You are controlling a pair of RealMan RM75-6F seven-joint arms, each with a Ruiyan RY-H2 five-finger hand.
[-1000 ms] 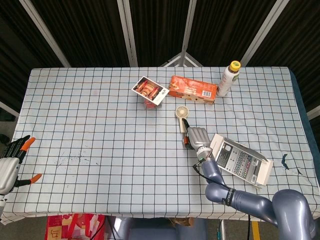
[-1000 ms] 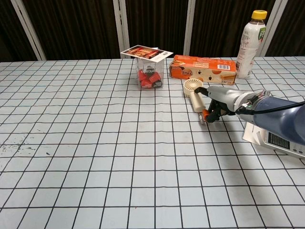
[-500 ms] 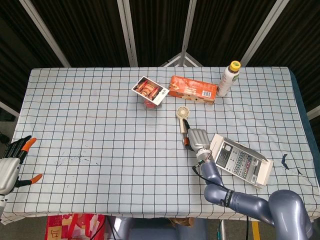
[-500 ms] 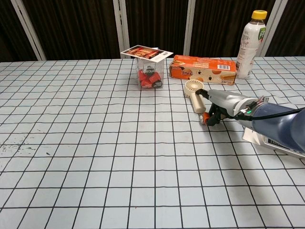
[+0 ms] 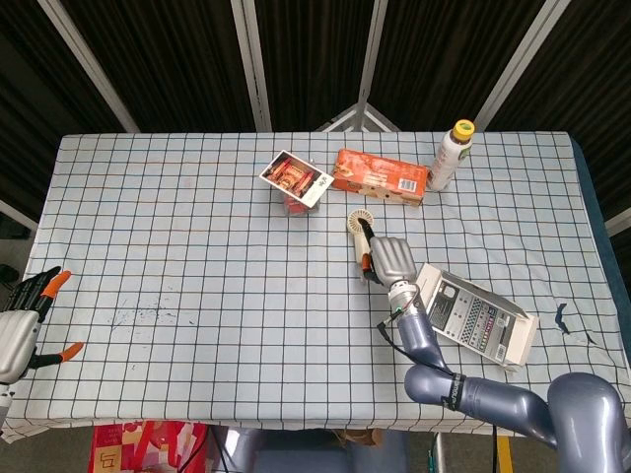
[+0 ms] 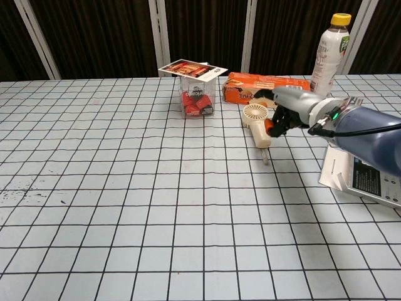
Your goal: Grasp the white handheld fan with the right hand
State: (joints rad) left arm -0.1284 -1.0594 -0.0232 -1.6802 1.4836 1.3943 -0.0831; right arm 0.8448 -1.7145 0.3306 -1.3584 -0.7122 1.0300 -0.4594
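Observation:
The white handheld fan [image 5: 360,221] lies flat on the checked tablecloth, its round head [image 6: 255,114] towards the orange box and its handle pointing to the table's front. My right hand [image 5: 387,258] hovers at the handle's right side, just below the head. Its fingers [image 6: 273,123] are held above the upper handle, and they do not wrap it. In the chest view the right hand [image 6: 291,106] sits low over the table. My left hand [image 5: 18,330] rests off the table's front left corner, fingers spread and holding nothing.
An orange box [image 6: 268,89] lies just behind the fan, and a white bottle [image 6: 329,50] with a yellow cap stands to its right. A clear container of red items [image 6: 195,94] stands to the left. A white printed box [image 5: 476,315] lies under my right forearm.
My right hand has lifted up from the lower end of the handle. The fan has stayed where it was and the left hand has not moved.

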